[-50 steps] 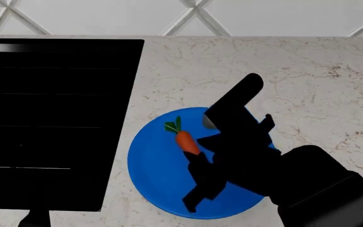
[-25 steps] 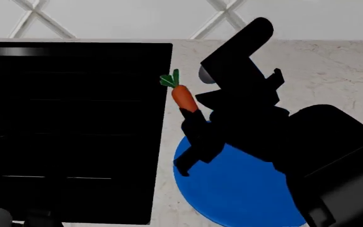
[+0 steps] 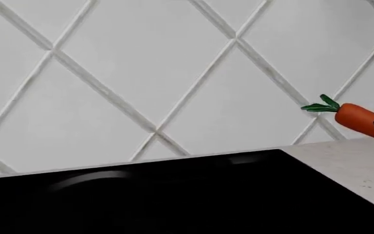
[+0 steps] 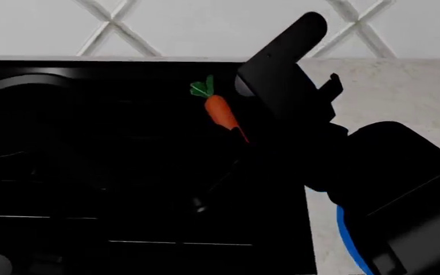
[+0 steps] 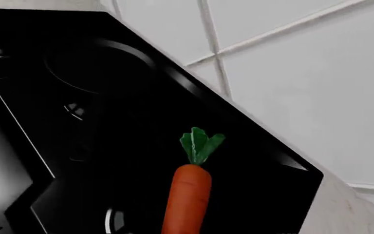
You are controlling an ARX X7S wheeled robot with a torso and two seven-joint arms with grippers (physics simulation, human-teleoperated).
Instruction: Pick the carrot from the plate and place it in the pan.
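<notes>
The orange carrot with its green top hangs in the air over the black cooktop, gripped at its narrow end by my right gripper, which is shut on it. The right wrist view shows the carrot pointing leaf-first toward the cooktop's back edge. In the head view the pan's rim shows as a faint arc at the far left, well left of the carrot. Only a sliver of the blue plate shows at the lower right. The carrot also shows in the left wrist view. My left gripper is out of view.
The flat black cooktop fills the left and middle of the head view. Marble counter lies to its right. A white tiled wall stands behind. My right arm covers the lower right.
My right gripper has lifted the carrot off the plate and carried it left over the cooktop. The view has shifted left, so the plate is nearly out of view and the pan's rim has appeared.
</notes>
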